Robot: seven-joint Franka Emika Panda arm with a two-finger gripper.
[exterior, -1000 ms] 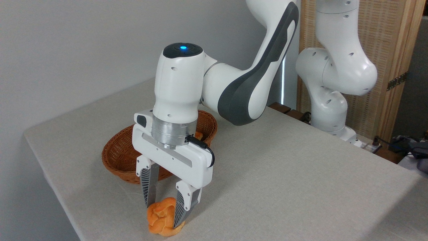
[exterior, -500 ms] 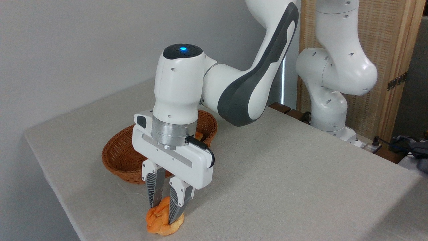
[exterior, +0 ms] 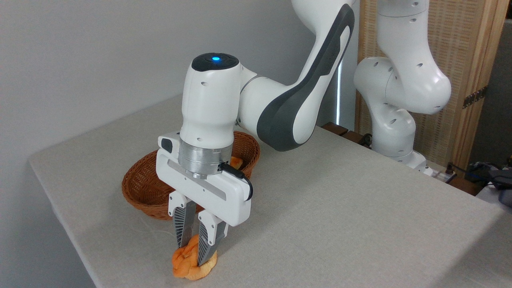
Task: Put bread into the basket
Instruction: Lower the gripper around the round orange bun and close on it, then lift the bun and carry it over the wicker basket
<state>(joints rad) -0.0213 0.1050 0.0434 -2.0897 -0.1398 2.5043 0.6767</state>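
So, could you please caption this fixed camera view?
Franka gripper shut on an orange knotted bun at the table's front edge, wicker basket behind.

— Where are you looking from?
— You have one fixed view, set above the near corner of the beige cloth-covered table [exterior: 340, 208], looking down and across it toward the grey wall.
— How near?
— Close: the white robot arm [exterior: 280, 108] fills your middle, its top cut off.

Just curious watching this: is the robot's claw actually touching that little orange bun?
Touching. The camera view shows the gripper with both fingers pressed into the bread, squeezing it between them.
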